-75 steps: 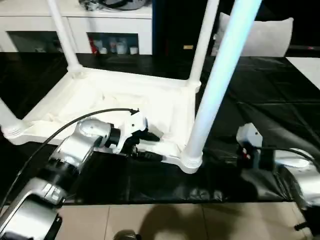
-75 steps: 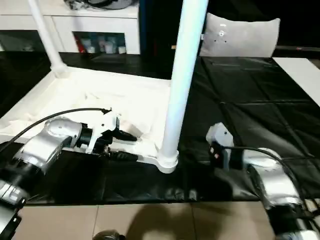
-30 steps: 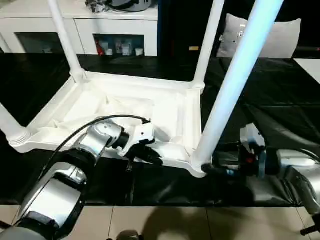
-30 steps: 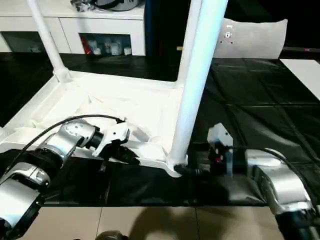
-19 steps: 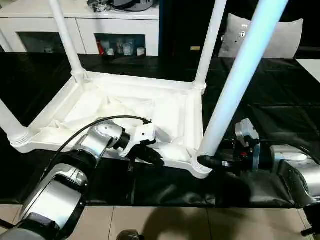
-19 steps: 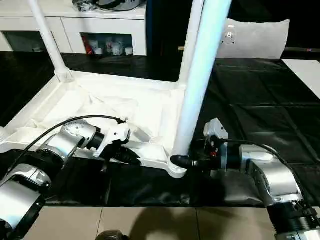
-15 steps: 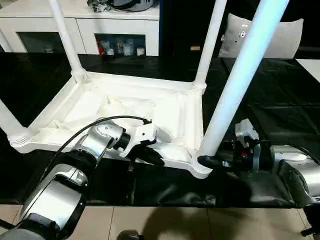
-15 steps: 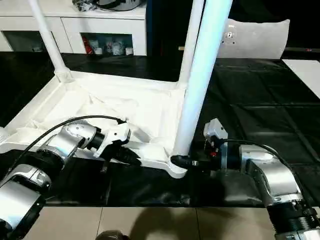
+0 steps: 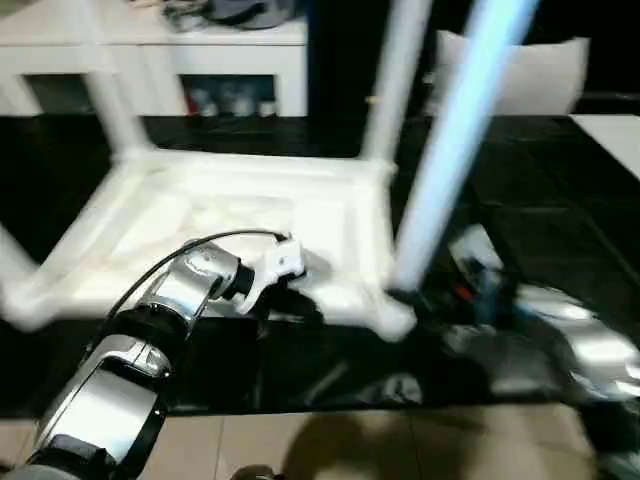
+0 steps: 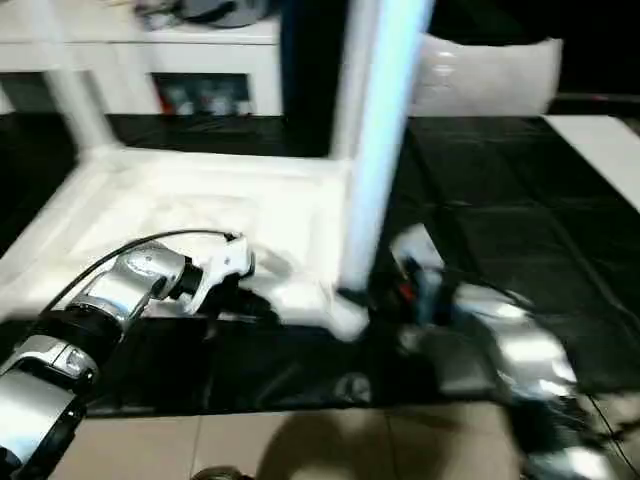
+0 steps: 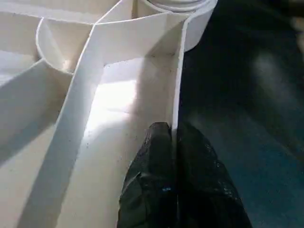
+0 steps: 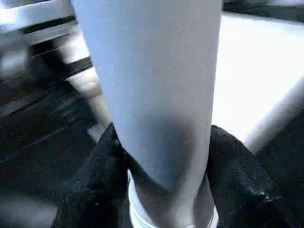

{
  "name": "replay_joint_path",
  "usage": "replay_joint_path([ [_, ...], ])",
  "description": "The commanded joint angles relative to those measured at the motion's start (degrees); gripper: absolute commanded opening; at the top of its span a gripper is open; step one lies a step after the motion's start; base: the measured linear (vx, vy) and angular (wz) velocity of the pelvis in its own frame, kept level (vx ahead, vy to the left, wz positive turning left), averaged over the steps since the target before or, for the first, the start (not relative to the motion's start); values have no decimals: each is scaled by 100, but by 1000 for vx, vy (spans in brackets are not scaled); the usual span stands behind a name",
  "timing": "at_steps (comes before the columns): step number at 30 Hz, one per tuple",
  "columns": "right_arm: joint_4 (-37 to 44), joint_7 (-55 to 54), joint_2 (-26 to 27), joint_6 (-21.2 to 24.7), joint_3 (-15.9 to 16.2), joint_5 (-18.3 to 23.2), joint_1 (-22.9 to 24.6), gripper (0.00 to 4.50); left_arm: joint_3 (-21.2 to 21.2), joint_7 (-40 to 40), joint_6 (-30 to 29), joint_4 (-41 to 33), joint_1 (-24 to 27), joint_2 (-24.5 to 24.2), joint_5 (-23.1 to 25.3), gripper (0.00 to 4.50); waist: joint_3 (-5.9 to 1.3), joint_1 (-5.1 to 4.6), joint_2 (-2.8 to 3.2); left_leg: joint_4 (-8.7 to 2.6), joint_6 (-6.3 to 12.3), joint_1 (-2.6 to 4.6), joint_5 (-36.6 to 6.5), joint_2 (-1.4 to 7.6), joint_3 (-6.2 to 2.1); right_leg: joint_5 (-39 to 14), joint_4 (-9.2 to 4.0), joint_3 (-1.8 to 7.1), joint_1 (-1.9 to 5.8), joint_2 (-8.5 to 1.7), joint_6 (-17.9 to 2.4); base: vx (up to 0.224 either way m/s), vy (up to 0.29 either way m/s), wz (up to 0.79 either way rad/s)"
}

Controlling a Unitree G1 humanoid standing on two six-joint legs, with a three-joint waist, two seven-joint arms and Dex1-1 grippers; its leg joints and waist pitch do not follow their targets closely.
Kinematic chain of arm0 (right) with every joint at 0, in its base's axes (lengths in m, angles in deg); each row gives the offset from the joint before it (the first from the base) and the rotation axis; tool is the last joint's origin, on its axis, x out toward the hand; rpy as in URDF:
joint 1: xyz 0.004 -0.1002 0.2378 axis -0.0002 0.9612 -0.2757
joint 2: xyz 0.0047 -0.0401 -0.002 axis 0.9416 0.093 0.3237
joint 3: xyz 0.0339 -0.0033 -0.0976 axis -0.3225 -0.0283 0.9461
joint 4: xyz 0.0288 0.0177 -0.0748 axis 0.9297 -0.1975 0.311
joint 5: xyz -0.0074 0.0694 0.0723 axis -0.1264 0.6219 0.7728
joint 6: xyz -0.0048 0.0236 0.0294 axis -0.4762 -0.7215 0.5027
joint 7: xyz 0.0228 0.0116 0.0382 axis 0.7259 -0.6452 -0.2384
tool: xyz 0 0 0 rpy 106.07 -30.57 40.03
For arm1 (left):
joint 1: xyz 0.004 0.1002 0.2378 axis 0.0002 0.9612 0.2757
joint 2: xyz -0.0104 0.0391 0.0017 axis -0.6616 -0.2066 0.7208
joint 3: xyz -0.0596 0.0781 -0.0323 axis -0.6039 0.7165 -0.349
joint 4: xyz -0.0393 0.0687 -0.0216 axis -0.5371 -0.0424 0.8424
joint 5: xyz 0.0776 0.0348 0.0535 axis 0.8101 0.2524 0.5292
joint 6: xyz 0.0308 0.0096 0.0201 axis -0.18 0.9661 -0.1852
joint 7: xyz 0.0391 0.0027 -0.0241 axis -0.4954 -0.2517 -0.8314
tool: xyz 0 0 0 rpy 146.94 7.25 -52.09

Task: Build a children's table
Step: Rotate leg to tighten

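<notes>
A white cabinet (image 9: 200, 50) stands behind the black-covered work table (image 9: 540, 190); tiled floor (image 9: 330, 445).

The white plastic top (image 9: 250, 215) lies upside down on the black surface (image 9: 560, 190), ribbed underside facing up. White tapered legs (image 9: 455, 140) stand upright in its round corner sockets (image 11: 190, 19).

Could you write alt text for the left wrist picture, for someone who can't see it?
Two black fingers pinch the thin white side wall of an upturned tabletop, one finger on each face. Ribs cross its underside, a round corner socket lies beyond, and a black cover lies beside it.
</notes>
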Motion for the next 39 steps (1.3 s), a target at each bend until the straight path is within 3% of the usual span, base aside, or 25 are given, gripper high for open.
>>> replay_joint_path([
  [1, -286, -551, 201, 199, 162, -224, -104, 199, -118, 347, -245, -288, 44, 276, -162, 0, -367, 29, -54, -386, 140, 63, -869, 530, -274, -2571, -622, 429, 272, -844, -35, 0, 0, 0],
  [2, -378, -807, 315, 224, 126, -283, -172, 199, -163, 584, -340, -336, 46, 384, -147, 0, -363, 17, -98, -384, 187, 70, -859, 526, -257, -2567, -632, 438, 260, -827, -24, 0, 0, 0],
  [5, -696, -1601, 697, 303, -58, -361, -387, 197, -329, 1311, -577, -454, 38, 759, -145, 0, -375, 22, -71, -379, 219, 67, -725, 522, -255, -2459, -614, 445, 252, -827, -42, 0, 0, 0],
  [9, -1062, -2172, 1078, -74, -202, -503, -562, 197, -410, 2212, -600, -605, 60, 1247, -26, 0, -398, 30, -75, -388, 275, 50, -629, 556, -262, -2173, -563, 471, 263, -846, -68, 0, 0, 0],
  [11, -972, -2049, 1108, -191, -229, -449, -501, 266, -239, 2293, -466, -746, 148, 1240, 177, 0, -409, 43, -55, -390, 326, 32, -595, 578, -274, -1982, -530, 489, 274, -862, -92, 0, 0, 0],
  [17, -673, -1480, 868, -378, -316, -257, -306, 310, -50, 2170, -397, -929, 309, 995, 376, 0, -412, 56, -47, -395, 428, 23, -642, 579, -262, -1750, -494, 509, 276, -842, -140, 0, 0, 0],
  [20, -451, -770, 476, -407, -339, -58, -111, 344, 11, 1664, -14, -1061, 457, 746, 325, 0, -407, 66, -40, -392, 456, 14, -627, 569, -262, -1726, -498, 509, 285, -837, -119, 0, 0, 0],
  [26, -18, 456, -386, -548, -257, 72, 235, 384, 82, 846, 178, -1272, 635, 314, 174, 0, -400, 118, -34, -382, 509, 28, -748, 546, -249, -2016, -543, 473, 274, -795, 29, 0, 0, 0],
  [33, 64, 1706, -1087, -962, -210, 206, 289, 384, 331, -177, 607, -1402, 734, -189, 168, 0, -394, 169, -63, -375, 572, 17, -727, 543, -234, -2127, -547, 457, 256, -785, 52, 0, 0, 0],
  [36, 132, 2187, -1244, -869, -87, 335, 304, 370, 353, -418, 720, -1403, 724, -280, 129, 0, -398, 202, -52, -373, 598, 22, -696, 564, -234, -2072, -534, 462, 241, -782, 5, 0, 0, 0],
  [37, 188, 2505, -1342, -780, 10, 435, 318, 360, 388, -567, 790, -1393, 706, -336, 115, 0, -400, 222, -77, -368, 627, 20, -707, 563, -231, -2070, -531, 459, 252, -781, -3, 0, 0, 0],
  [39, 219, 2897, -1447, -682, 172, 516, 308, 349, 468, -792, 950, -1376, 674, -414, 118, 0, -402, 253, -55, -372, 643, 15, -687, 596, -248, -1999, -509, 463, 247, -787, -34, 0, 0, 0],
])
